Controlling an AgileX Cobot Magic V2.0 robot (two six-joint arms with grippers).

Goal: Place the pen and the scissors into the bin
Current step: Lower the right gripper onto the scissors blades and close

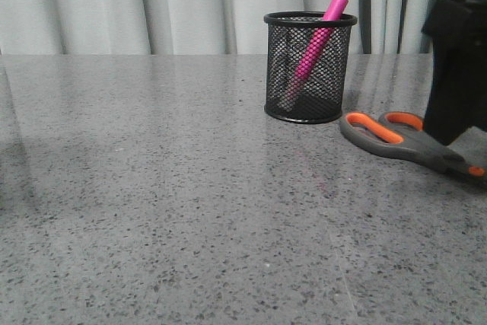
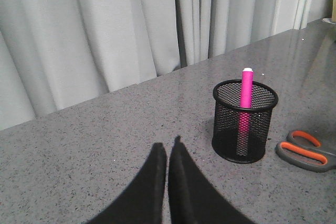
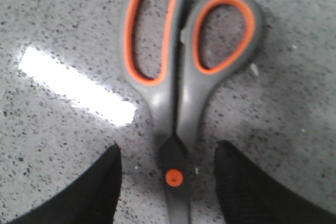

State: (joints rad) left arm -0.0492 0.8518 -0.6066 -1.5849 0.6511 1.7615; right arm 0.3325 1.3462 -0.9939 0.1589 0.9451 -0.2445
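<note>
Pen [image 1: 318, 39] stands tilted inside the bin [image 1: 308, 66], so half the task looks done. Scissors [image 3: 176, 95] lie flat on the tabletop [image 1: 167, 188] beside the bin, the right gripper [image 3: 169, 174] spread wide astride their pivot, not gripping. The left gripper [image 2: 168, 153] is pinched together, empty.

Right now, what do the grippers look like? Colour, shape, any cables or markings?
Both are black. The left gripper has two smooth, matte fingers that curve and taper to narrow tips. The right gripper has broader, rounded fingers with a fine ribbed, fabric-like texture; in the front view its body is a blocky black housing. No cables, labels or markings visible.
</note>
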